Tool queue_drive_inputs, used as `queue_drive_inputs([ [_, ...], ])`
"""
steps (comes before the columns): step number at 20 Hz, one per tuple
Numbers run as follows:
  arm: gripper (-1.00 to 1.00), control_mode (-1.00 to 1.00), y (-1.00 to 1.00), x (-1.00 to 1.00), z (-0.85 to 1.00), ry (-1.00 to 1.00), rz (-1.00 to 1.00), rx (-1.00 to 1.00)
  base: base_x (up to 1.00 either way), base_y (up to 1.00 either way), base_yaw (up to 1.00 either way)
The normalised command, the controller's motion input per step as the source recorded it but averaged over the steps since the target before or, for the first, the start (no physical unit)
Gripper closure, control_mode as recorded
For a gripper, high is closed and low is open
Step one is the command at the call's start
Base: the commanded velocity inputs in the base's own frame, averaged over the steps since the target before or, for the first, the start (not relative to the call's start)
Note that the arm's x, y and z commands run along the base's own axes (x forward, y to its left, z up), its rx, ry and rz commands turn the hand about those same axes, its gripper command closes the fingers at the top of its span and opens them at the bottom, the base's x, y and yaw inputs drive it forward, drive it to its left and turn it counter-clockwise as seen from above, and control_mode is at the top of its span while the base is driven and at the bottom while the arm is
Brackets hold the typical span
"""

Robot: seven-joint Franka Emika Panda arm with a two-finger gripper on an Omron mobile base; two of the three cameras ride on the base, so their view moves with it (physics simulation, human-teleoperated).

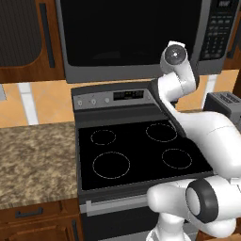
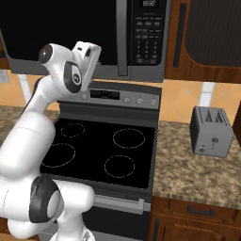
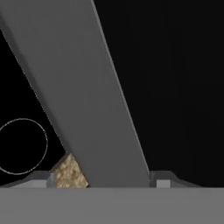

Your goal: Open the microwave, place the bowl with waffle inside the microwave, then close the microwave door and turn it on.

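The microwave [image 1: 136, 70] hangs above the stove, and its keypad strip [image 2: 148, 33] is at the right. The microwave door [image 2: 56, 28], dark glass in a grey frame, looks closed, with a vertical handle [image 2: 121, 37] beside the keypad. My arm is raised in front of the door's lower edge, with the hand [image 2: 88, 54] tilted up against it. In the hand view my gripper [image 3: 103, 180] is open, its fingertips [image 3: 162, 180] wide apart. The door's grey frame [image 3: 87, 100] lies close ahead between them, with dark glass to its right. The bowl and the waffle are out of view.
The black stove [image 1: 136, 150] with burner rings lies under the arm, and its control panel [image 2: 122, 96] is at the back. A grey toaster [image 2: 211, 131] stands on the granite counter [image 2: 197, 174] to the right. More counter [image 1: 33, 160] is at the left. Dark wooden cabinets [image 1: 28, 37] flank the microwave.
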Motion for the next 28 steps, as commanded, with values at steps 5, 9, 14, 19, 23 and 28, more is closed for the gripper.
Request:
queue_drive_inputs([
  [5,-1.00,-1.00,-0.19,-0.22,0.04,-0.12,0.26,0.07,0.00,0.00,0.00],
  [9,-1.00,-1.00,-0.47,-1.00,0.26,-0.29,0.33,0.19,0.00,0.00,0.00],
  [14,-1.00,-1.00,-0.82,-0.89,0.11,-0.32,0.36,0.22,0.00,0.00,0.00],
  [19,-1.00,-1.00,-0.91,-0.06,0.05,-0.30,0.25,0.01,0.00,0.00,0.00],
  [23,1.00,-1.00,-0.85,0.27,0.21,-0.17,0.15,0.00,0.00,0.00,0.00],
  [28,1.00,-1.00,-0.36,0.72,0.23,-0.01,0.01,0.00,0.00,0.00,0.00],
])
